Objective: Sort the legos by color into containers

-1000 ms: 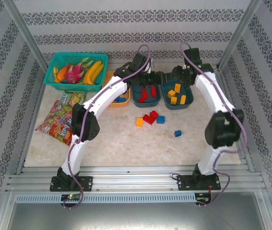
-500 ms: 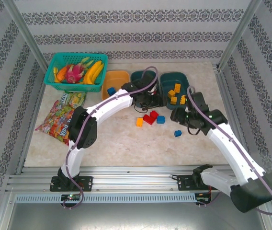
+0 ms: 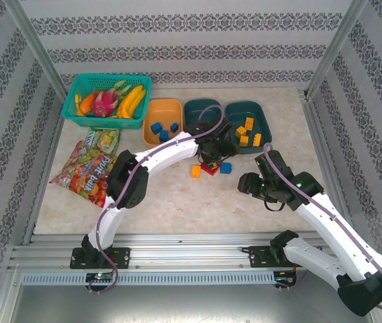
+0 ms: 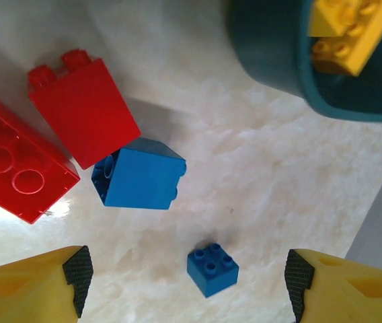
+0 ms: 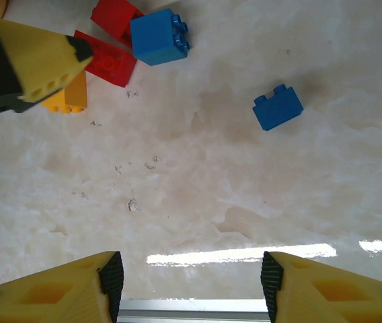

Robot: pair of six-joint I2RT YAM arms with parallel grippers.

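Note:
Loose legos lie mid-table: an orange one, red ones and a blue one. My left gripper hovers open just above this cluster. Its wrist view shows two red bricks, a blue brick and a small blue brick lying between the open fingers. The orange container holds blue legos. My left arm partly covers the middle teal container, and the right teal container holds yellow legos. My right gripper is open and empty, near the small blue brick.
A teal mesh basket of toy fruit stands at the back left, with snack bags in front of it. The table's metal front rail lies along the near edge, well away from my right gripper. Bare tabletop stretches along the near side.
Both arms left the containers. The left gripper came down over the loose cluster. The right arm swung back toward the near side, beside the small blue brick.

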